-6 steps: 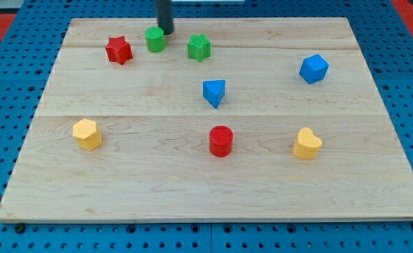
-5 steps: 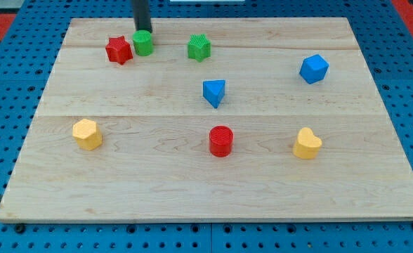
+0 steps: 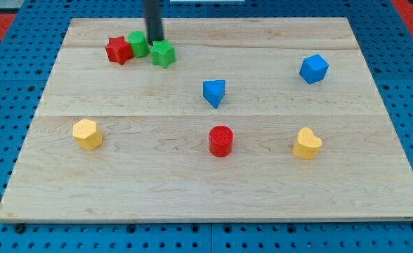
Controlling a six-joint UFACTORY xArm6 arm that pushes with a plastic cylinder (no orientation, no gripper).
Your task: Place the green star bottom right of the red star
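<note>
The red star (image 3: 118,50) lies near the board's top left. A green cylinder (image 3: 138,43) touches its right side. The green star (image 3: 163,53) sits just right of the cylinder, slightly lower than the red star. My tip (image 3: 154,40) stands at the top edge of the green star, between it and the green cylinder, close to both.
A blue triangular block (image 3: 214,92) lies at the centre, a blue cube (image 3: 313,69) at the right. A red cylinder (image 3: 220,140) sits below centre. A yellow hexagon block (image 3: 87,133) is at the left and a yellow heart (image 3: 307,143) at the right. The wooden board (image 3: 206,190) rests on blue pegboard.
The green cylinder has slid left against the red star. The green star has moved left from the board's top middle to beside the cylinder. My tip went left, then back right.
</note>
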